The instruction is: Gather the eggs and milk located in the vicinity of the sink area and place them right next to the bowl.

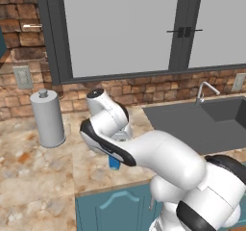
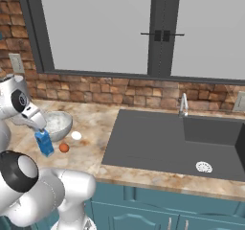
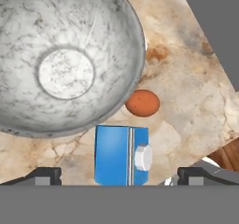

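Your fingers (image 3: pixel 119 175) stand wide apart, one on each side of the blue milk carton (image 3: pixel 121 155), not gripping it. The carton stands upright on the marbled counter (image 2: pixel 95 128) just beside the bowl (image 3: pixel 65 55). The orange-brown egg (image 3: pixel 143 102) lies against the bowl's rim, and the white egg (image 2: pixel 76 135) sits near the bowl, toward the sink (image 2: pixel 158 143).

Counter (image 2: pixel 95 128): mottled tan-and-cream stone over teal cabinet fronts, brick wall behind. Recessed dark grey sink (image 2: pixel 158 143) with silver tap. Standing on it: silvery bowl (image 2: pixel 57 125); blue milk carton (image 2: pixel 44 142), upright, just beside bowl; white egg (image 2: pixel 76 135); orange-brown egg (image 2: pixel 64 148); tall grey canister (image 1: pixel 47 118).
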Motion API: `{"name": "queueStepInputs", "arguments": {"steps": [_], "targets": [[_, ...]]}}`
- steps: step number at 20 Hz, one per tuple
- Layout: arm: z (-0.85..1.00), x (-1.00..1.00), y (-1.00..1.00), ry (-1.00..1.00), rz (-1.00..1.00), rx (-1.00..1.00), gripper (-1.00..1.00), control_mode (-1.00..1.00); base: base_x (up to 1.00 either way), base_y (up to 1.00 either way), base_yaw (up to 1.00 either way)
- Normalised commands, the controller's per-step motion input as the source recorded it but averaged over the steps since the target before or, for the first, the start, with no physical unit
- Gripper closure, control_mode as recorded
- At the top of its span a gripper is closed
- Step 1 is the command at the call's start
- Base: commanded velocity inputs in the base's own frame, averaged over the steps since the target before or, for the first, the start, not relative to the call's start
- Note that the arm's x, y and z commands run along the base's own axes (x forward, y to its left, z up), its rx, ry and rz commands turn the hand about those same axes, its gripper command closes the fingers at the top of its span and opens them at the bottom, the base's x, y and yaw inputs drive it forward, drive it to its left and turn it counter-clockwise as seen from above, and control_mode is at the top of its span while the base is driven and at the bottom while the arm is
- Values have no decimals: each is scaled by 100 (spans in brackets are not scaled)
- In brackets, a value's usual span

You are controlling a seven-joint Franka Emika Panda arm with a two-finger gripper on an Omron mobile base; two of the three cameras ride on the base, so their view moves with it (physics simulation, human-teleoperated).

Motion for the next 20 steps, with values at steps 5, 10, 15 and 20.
{"name": "queueStepInputs", "arguments": {"steps": [5, 10, 15, 20], "targets": [[42, -51, -8, 3, 0, 0, -100, -100, 0, 0, 0], [45, -59, -53, 0, 0, 2, -100, -100, 0, 0, 0], [23, -53, -84, 1, 2, 2, -100, -100, 0, 0, 0], [14, -40, -63, 0, 6, 1, -100, -100, 0, 0, 0]]}}
